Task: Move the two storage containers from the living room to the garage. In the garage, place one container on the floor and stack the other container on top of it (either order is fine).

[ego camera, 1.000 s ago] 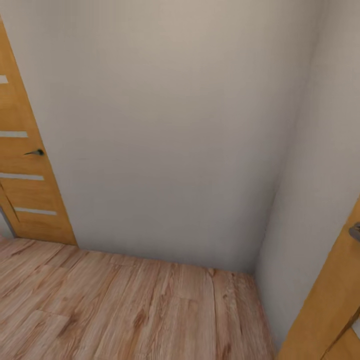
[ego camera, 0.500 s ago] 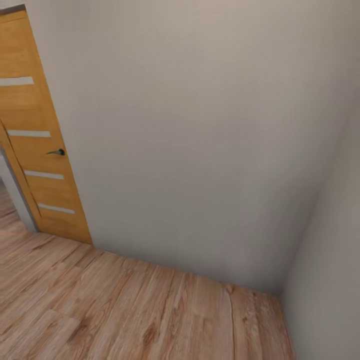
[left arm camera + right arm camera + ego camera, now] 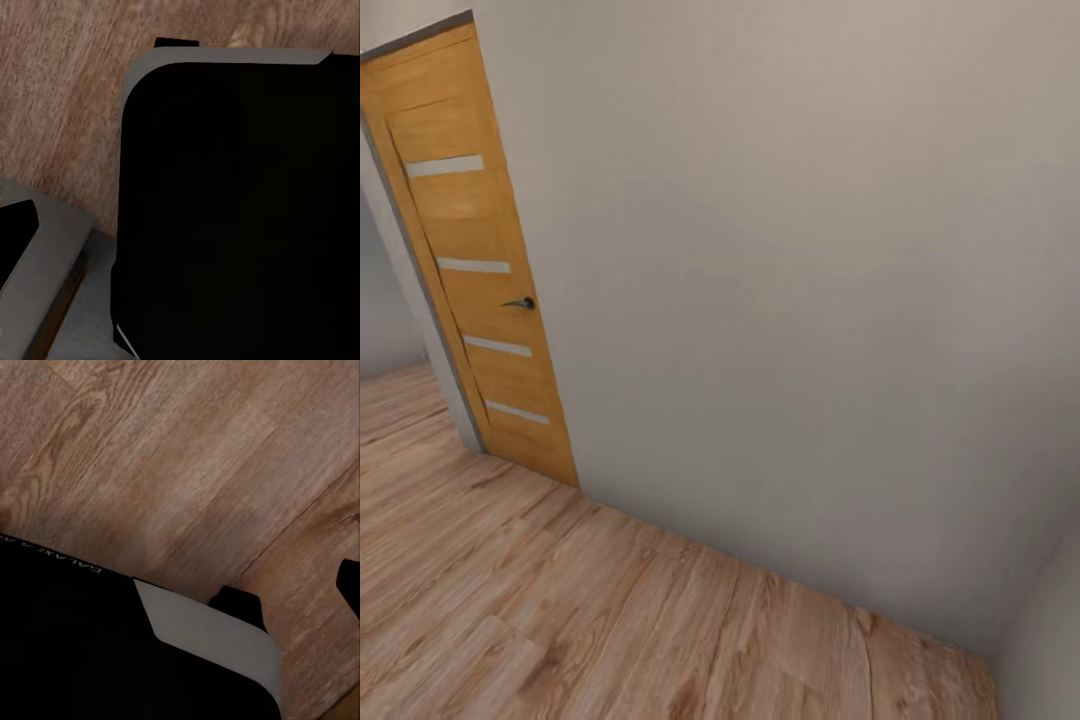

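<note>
Facing plain wall (image 3: pixel 790 300); orange door (image 3: pixel 475 260) at left edge, open wood floor (image 3: pixel 560 600) below; gripper states cannot be told

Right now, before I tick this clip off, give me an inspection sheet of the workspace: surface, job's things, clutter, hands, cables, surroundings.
Surface: light wood plank floor, bare where it shows.
Job's things: nothing seen.
Clutter: nothing seen.
Hands: dark robot body parts fill much of both wrist views above the planks; open or shut cannot be told for either hand.
Cables: nothing seen.
Surroundings: plain pale wall meeting a second wall at a corner; orange wooden door with four pale strips and a dark lever handle, shut, beside an opening.
</note>
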{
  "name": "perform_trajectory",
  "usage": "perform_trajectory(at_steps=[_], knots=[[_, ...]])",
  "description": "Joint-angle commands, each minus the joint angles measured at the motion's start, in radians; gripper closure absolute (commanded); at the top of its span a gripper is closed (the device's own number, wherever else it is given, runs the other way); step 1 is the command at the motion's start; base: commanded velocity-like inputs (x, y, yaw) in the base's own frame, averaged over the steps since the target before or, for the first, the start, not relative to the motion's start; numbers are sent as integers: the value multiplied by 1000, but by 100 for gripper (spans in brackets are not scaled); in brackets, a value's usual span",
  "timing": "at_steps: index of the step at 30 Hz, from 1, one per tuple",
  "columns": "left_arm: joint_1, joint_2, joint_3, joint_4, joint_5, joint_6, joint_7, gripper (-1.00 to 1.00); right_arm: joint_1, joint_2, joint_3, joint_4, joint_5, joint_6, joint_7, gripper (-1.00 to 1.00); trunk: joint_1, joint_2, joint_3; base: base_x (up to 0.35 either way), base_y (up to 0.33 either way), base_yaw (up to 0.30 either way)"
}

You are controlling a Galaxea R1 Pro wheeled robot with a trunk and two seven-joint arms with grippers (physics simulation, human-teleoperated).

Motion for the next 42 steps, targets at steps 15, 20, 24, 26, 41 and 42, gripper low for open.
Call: perform_trajectory(at_steps=[15, 20, 24, 26, 41, 42], knots=[[-1, 0, 0, 0, 8, -3, 1, -100, 48, -52, 7, 3, -9, -2, -2, -100, 0, 0, -1, 139, 0, 13], [0, 0, 0, 0, 8, -3, 1, -100, 58, -64, 8, 3, -8, -9, -2, -100, 0, 0, -1, 1, 0, 46], [0, 0, 0, 0, 8, -3, 1, -100, 59, -66, 8, 3, -7, -11, -2, -100, 0, 0, -1, 0, 0, 247], [0, 0, 0, 0, 8, -3, 1, -100, 59, -66, 8, 3, -7, -11, -2, -100, 0, 0, -1, 0, 0, 273], [0, 0, 0, 0, 9, -3, 1, -100, 59, -66, 8, 3, -7, -11, -2, -100, 0, 0, -1, 0, 0, 275], [0, 0, 0, 0, 9, -3, 1, -100, 59, -66, 8, 3, -7, -11, -2, -100, 0, 0, -1, 0, 0, 275]])
